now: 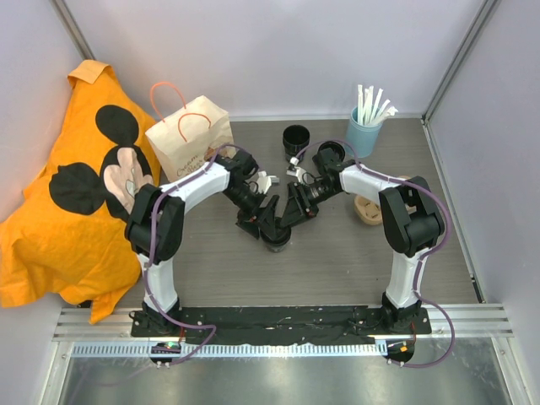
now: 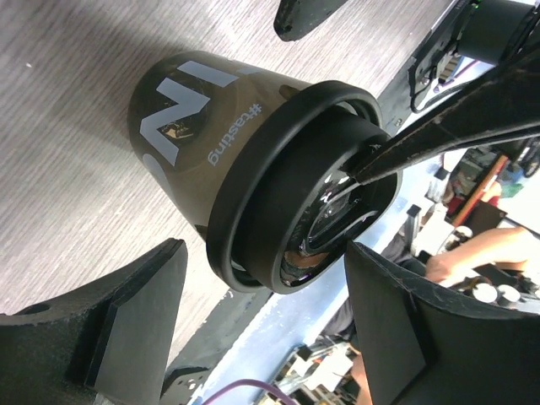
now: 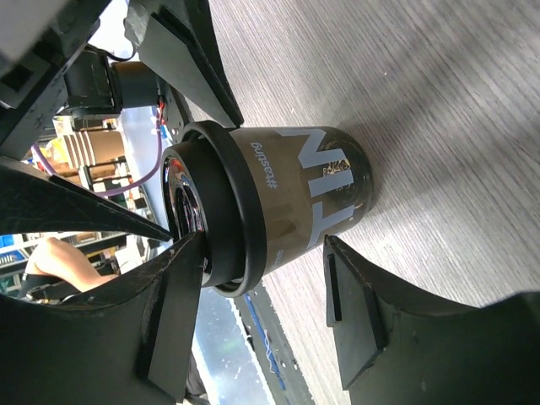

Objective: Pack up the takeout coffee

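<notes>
A small black takeout cup point(image 1: 277, 243) with pale lettering and a black lid stands on the table mid-front. Both grippers meet over it. My left gripper point(image 1: 263, 223) is open; in the left wrist view point(image 2: 263, 253) its fingers flank the lid's rim point(image 2: 253, 211) without touching. My right gripper point(image 1: 288, 219) is open around the same cup point(image 3: 287, 202). In the right wrist view point(image 3: 263, 245) one finger point(image 3: 169, 287) lies against the lid's top and the other point(image 3: 354, 304) stands just off the cup's lower side. That finger's tip also shows on the lid in the left wrist view point(image 2: 396, 152).
Two more black cups point(image 1: 295, 137) point(image 1: 329, 154) stand behind. A light blue cup of white straws point(image 1: 364, 131) is back right. A tan pulp tray point(image 1: 369, 208) lies under the right arm. A paper bag point(image 1: 187, 139) stands back left, beside an orange cloth point(image 1: 76, 202).
</notes>
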